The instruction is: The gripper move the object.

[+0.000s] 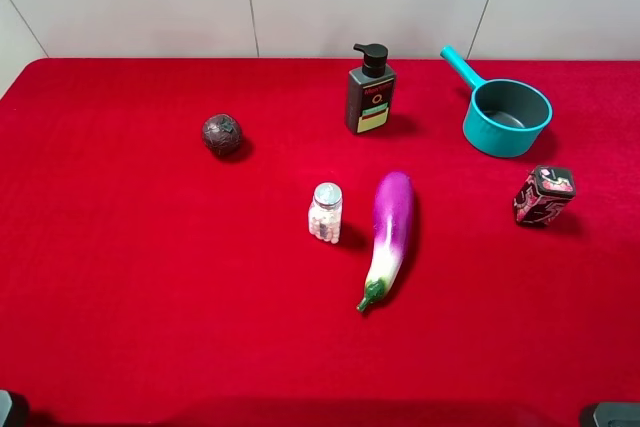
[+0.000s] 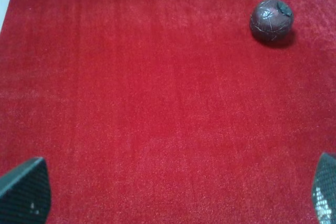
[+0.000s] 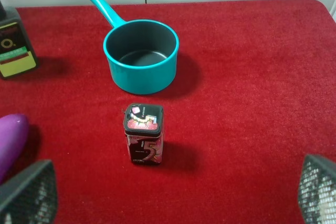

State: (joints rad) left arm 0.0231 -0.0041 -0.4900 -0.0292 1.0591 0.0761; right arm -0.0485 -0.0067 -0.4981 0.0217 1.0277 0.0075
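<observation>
The small clear bottle (image 1: pixel 325 213) with white pellets and a silver cap stands upright in the middle of the red table, just left of a purple eggplant (image 1: pixel 389 232). It shows in neither wrist view. My left gripper (image 2: pixel 176 192) is open and empty, with its fingertips (image 2: pixel 26 192) wide apart over bare red cloth. My right gripper (image 3: pixel 173 192) is open and empty, with its fingertips (image 3: pixel 317 190) wide apart, near the red-black tin (image 3: pixel 144 134). Both arms sit at the table's front corners, far from the bottle.
A dark pump bottle (image 1: pixel 369 92) and a teal saucepan (image 1: pixel 505 114) stand at the back. The red-black tin (image 1: pixel 543 195) is at the right. A dark brown ball (image 1: pixel 222 134) lies at the left, also in the left wrist view (image 2: pixel 270 20).
</observation>
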